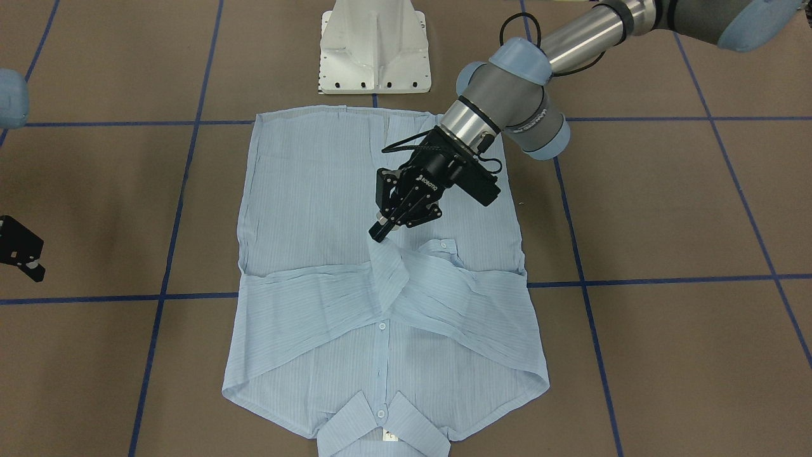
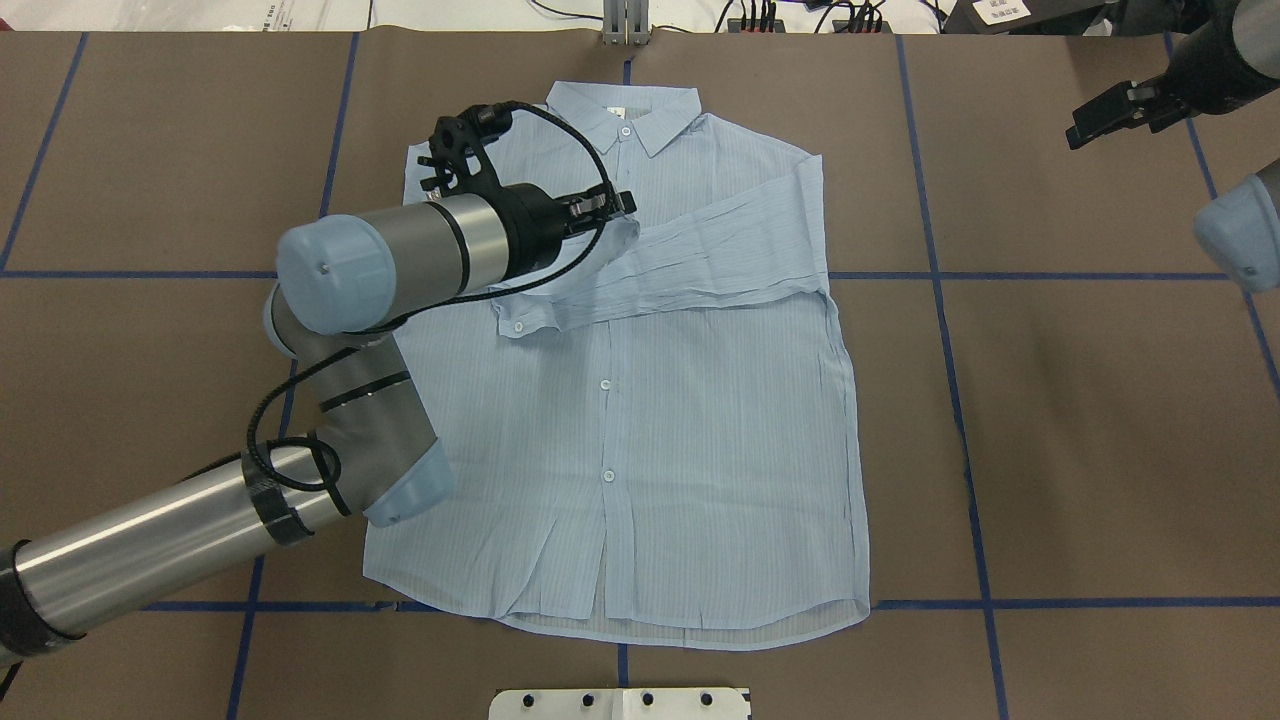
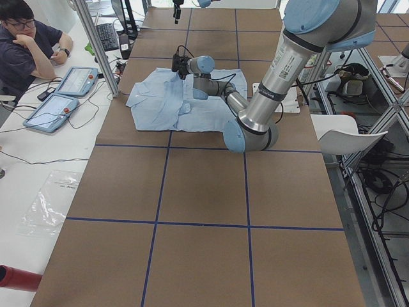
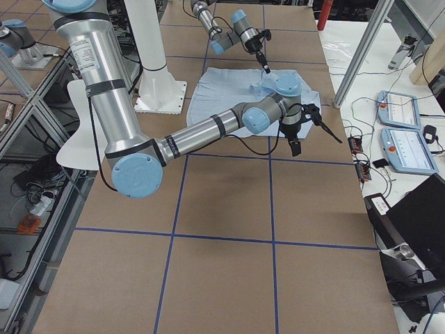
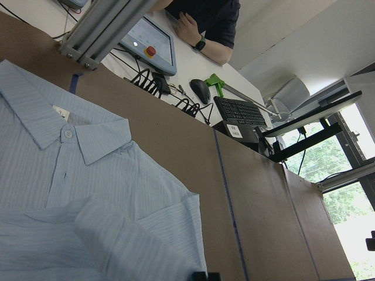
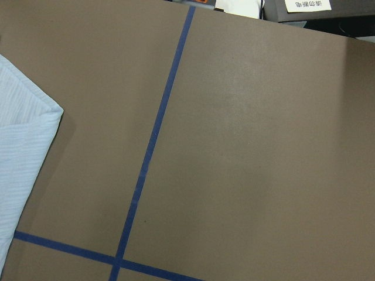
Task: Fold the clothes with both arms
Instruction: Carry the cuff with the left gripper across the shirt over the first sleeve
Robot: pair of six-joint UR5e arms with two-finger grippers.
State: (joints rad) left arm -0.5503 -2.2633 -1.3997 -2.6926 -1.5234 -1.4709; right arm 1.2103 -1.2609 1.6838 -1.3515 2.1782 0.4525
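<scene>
The light-blue shirt [image 2: 700, 420] lies flat and buttoned on the table, collar [image 2: 625, 105] on the far side from the robot. Both sleeves are folded across the chest. My left gripper [image 1: 380, 235] hangs over the chest, fingers pinched on the raised end of a sleeve [image 1: 388, 260]. In the overhead view the left gripper [image 2: 628, 205] sits at that same fold. The left wrist view shows its fingertips [image 5: 205, 275] together at the cloth's edge. My right gripper [image 2: 1085, 120] is open and empty, off the shirt near the far right of the table, and shows at the front view's left edge [image 1: 28, 263].
The white pedestal base [image 1: 374, 51] stands at the robot's side of the table, close to the shirt's hem. Blue tape lines [image 2: 940, 275] cross the brown table. An operator [image 3: 25, 38] sits beside tablets [image 3: 64, 96] past the far edge.
</scene>
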